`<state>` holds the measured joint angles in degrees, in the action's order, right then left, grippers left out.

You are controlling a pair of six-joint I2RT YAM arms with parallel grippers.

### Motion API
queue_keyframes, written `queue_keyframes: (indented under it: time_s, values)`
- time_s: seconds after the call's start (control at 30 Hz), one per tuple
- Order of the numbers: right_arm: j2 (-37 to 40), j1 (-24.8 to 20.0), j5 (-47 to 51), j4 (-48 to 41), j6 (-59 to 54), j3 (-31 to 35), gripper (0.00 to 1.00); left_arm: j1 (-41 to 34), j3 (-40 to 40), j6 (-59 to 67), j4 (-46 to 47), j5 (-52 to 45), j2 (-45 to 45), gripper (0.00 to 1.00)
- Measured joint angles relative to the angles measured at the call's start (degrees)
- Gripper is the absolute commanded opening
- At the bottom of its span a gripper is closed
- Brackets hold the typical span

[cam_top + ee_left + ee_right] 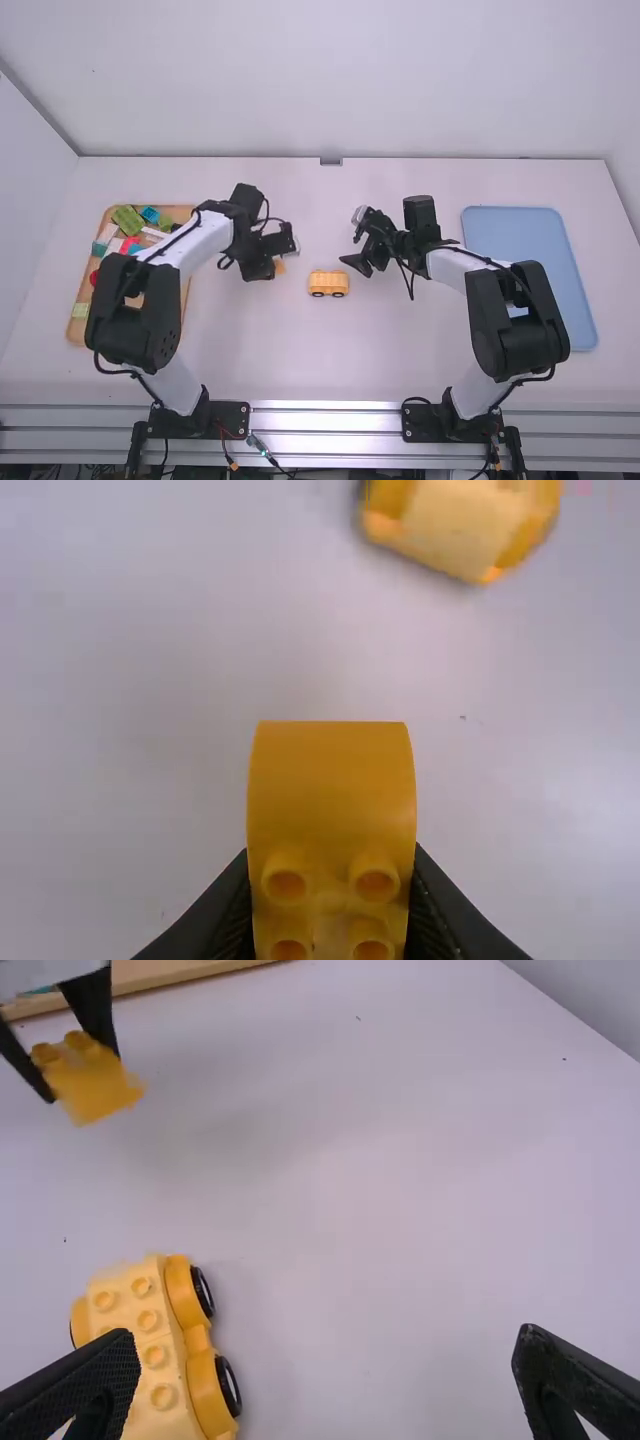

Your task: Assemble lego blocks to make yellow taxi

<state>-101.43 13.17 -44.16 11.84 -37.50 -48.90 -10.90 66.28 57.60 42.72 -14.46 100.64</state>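
Observation:
Left of the table's middle, my left gripper (278, 262) is raised over the table. In its wrist view the left gripper (332, 910) is shut on a yellow studded block (332, 790) with a curved side. The yellow car base (328, 283) with wheels stands on the table between the two arms, its studs facing up in the right wrist view. Right of the car base and a little farther back is my right gripper (356, 252). The right gripper (325, 1360) stands wide open, with the car base (150, 1360) near its left finger.
At the left, behind the left arm, a wooden tray (78, 325) holds several coloured blocks. A blue tray (515, 225) lies at the right, partly behind the right arm.

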Motion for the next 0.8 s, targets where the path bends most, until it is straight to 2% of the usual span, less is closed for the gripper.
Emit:
queue_keyframes:
  time_s: [0.23, 0.43, 0.8]
  values:
    - [0.0, 0.07, -0.46, 0.63, 1.68, 0.0, 0.99, -0.02, -2.95, 16.94, -2.19, -4.28, 0.0, 0.03]
    - [0.0, 0.07, -0.44, 1.14, 3.52, 0.0, 0.99, -0.85, -3.67, 18.32, -6.08, -3.56, 2.14, 0.04]
    - [0.0, 0.07, -0.44, 1.18, 4.15, 0.0, 0.99, -5.42, -3.67, 16.48, -6.34, -0.68, 5.33, 0.09]
